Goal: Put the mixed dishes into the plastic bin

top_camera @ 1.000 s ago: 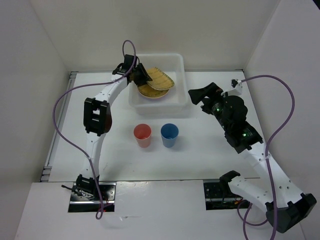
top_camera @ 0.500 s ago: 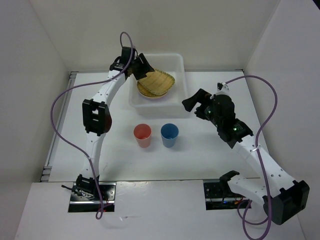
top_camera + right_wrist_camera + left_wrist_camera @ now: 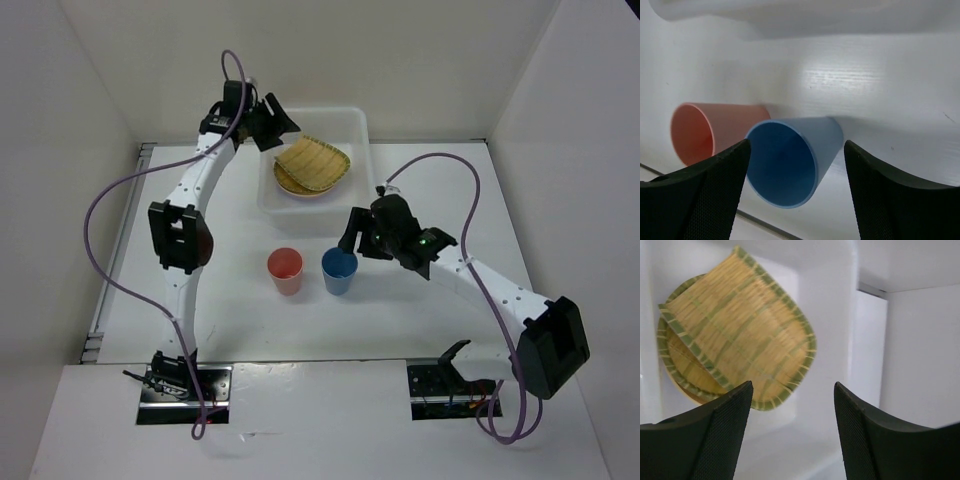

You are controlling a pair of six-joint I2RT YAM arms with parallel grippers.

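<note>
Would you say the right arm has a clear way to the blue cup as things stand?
Probably yes: its open jaws face the blue cup, which stands upright with nothing between. The red cup stands beside it with a gap, so the approach looks free.

We log: round tray (image 3: 677, 365), mostly under squarish tray (image 3: 737, 330); red cup (image 3: 702, 130), partly behind blue cup (image 3: 790, 160); plastic bin (image 3: 790, 12), blurred, cropped at top.
</note>
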